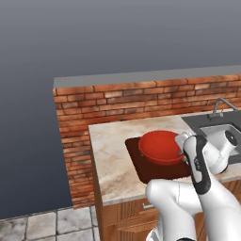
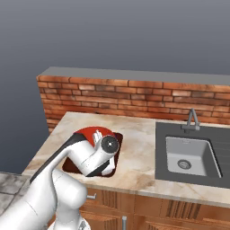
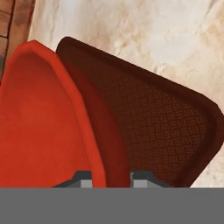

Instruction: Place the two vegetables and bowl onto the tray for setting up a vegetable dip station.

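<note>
The red bowl's rim (image 3: pixel 94 144) is clamped by the gripper (image 3: pixel 111 178) above the tray (image 3: pixel 166 127). It is being placed; lowering and release are judged next.

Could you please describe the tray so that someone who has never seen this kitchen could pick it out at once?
Find the marble counter in front of the brick wall, left of the sink. The tray lies flat near its front edge, under the red bowl gripped at its rim by the claw. It is the only dark reddish-brown rectangle, with rounded corners and a woven-patterned floor.
</note>
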